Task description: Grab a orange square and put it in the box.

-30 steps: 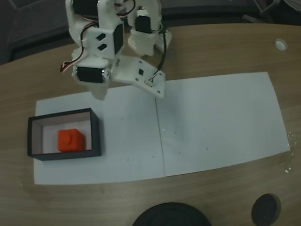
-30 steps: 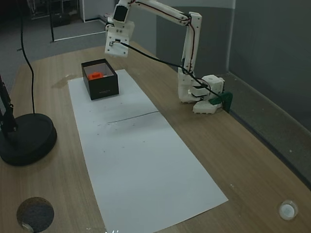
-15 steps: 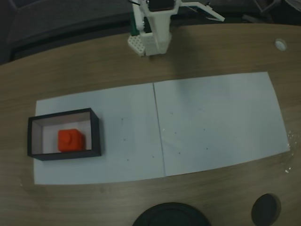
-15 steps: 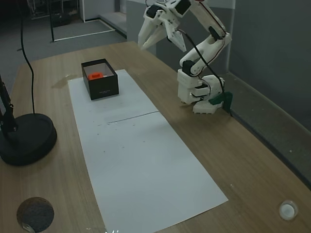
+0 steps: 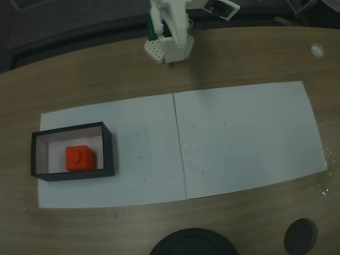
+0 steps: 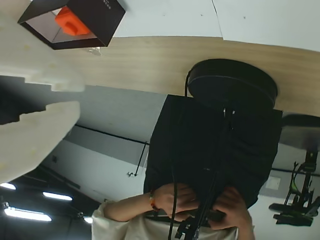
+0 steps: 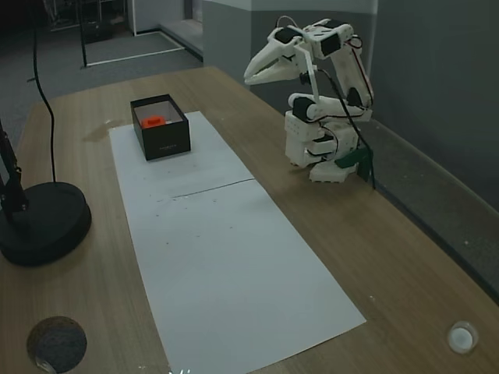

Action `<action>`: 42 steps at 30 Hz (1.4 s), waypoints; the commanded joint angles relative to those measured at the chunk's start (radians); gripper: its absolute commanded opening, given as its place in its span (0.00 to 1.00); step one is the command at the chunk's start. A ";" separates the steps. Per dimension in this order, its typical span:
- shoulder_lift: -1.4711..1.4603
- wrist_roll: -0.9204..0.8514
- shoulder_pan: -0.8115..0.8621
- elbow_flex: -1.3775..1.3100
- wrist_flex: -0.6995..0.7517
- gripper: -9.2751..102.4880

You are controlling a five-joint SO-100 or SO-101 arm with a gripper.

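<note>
There is one orange square (image 5: 80,158) and one box (image 5: 108,151), and the square lies inside the box, on its pale floor, a little toward the right wall in a fixed view. It touches no wall that I can see. The square is a small bright orange-red cube with a round raised stud on its top face; the box has thin black walls and is several times wider than the cube. In another fixed view the square (image 7: 153,120) shows just above the box (image 7: 165,140) rim. In the wrist view the square (image 6: 70,23) and box (image 6: 95,22) are at about 11 o'clock.

The box stands on the left one of two white paper sheets (image 5: 239,138), at about 9 o'clock from the middle of the table (image 5: 95,74).

The one gripper (image 7: 251,75) is folded back above the arm base (image 7: 316,152), well apart from the box, its fingers closed together and holding nothing.

One round black base sits at 6 o'clock on the table.
</note>
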 commanded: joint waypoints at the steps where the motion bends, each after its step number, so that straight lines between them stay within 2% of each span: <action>1: 0.049 0.021 0.025 0.048 -0.066 0.08; 7: 0.052 0.080 0.094 0.175 -0.153 0.08; 13: 0.052 0.253 0.100 0.353 -0.241 0.08; 25: 0.052 0.222 0.126 0.709 -0.232 0.08; 28: 0.051 0.221 0.126 0.709 -0.218 0.08; 34: 0.051 0.121 0.124 0.672 -0.077 0.08; 42: 0.051 0.135 0.126 0.670 -0.075 0.08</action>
